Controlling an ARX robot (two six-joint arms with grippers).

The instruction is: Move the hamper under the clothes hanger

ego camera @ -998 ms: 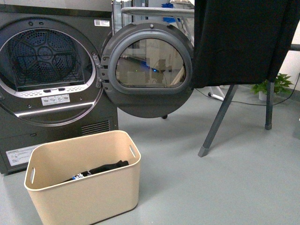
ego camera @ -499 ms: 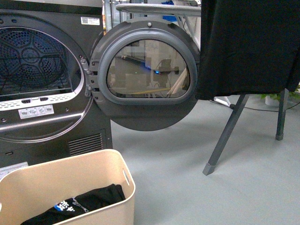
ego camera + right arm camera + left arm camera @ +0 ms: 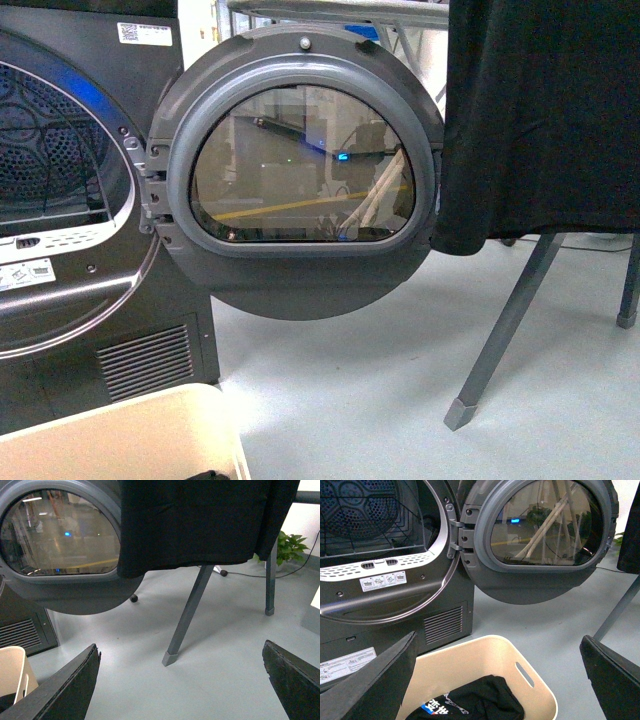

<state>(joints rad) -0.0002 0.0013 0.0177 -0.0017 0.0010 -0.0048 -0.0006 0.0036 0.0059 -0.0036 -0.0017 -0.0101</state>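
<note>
Beige rectangular plastic hamper [image 3: 540, 700] is being framed beneath the nearer, wide-spread left gripper [image 3: 497, 639], long axis across its jaws; dark grey metal clothes hanger [image 3: 187, 615] is standing rightward, by the spread right gripper [image 3: 180, 646]

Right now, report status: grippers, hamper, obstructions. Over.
Left gripper open, right gripper open, both empty. Hamper in front of dryer, not under hanger yet. Open dryer door hangs near the path.

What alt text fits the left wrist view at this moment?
A beige hamper holding a black printed garment sits on the grey floor before a dark grey dryer whose round door hangs open. The open left gripper shows its fingers either side of it, holding nothing.
</note>
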